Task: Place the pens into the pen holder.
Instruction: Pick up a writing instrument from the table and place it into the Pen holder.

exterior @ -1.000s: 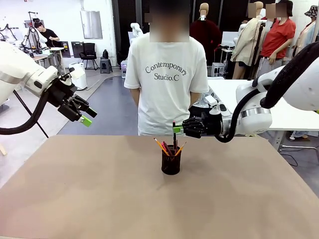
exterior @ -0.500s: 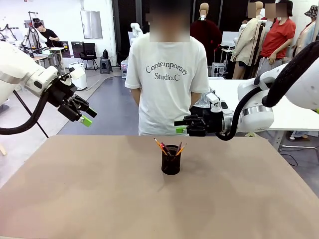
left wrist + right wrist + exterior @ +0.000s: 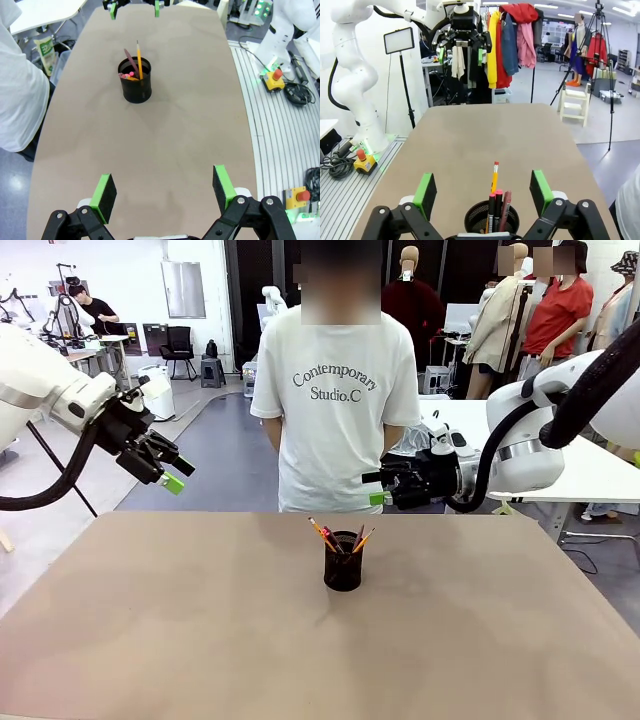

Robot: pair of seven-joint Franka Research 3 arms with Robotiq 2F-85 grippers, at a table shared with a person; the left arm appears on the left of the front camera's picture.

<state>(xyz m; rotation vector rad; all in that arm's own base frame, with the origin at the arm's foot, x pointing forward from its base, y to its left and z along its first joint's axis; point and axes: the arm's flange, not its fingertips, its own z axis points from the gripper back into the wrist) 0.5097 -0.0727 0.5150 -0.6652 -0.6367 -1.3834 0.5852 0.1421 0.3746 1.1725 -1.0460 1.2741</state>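
The black mesh pen holder (image 3: 343,568) stands upright at the table's middle with all three pens inside. From the left wrist I see the holder (image 3: 135,82), the yellow-orange pencil (image 3: 139,60), the reddish-brown pen (image 3: 131,57) and a pink tip (image 3: 125,75). In the right wrist view the holder (image 3: 491,220) sits just below my fingers, with the pencil (image 3: 494,182), the black pen (image 3: 491,207) and the reddish-brown pen (image 3: 506,205). My right gripper (image 3: 372,488) hovers open, above and right of the holder. The left gripper (image 3: 180,475) hangs open and empty at the far left.
A person in a white T-shirt (image 3: 335,390) stands at the far table edge, right behind the holder, hands out of sight. The brown tabletop (image 3: 200,640) stretches bare around the holder. The right arm's white elbow (image 3: 525,455) sits beyond the table's far right corner.
The right gripper, earlier shut on the black pen over the holder, has opened; the pen now stands in the holder. The gripper has drawn back to the right. The left arm stayed still.
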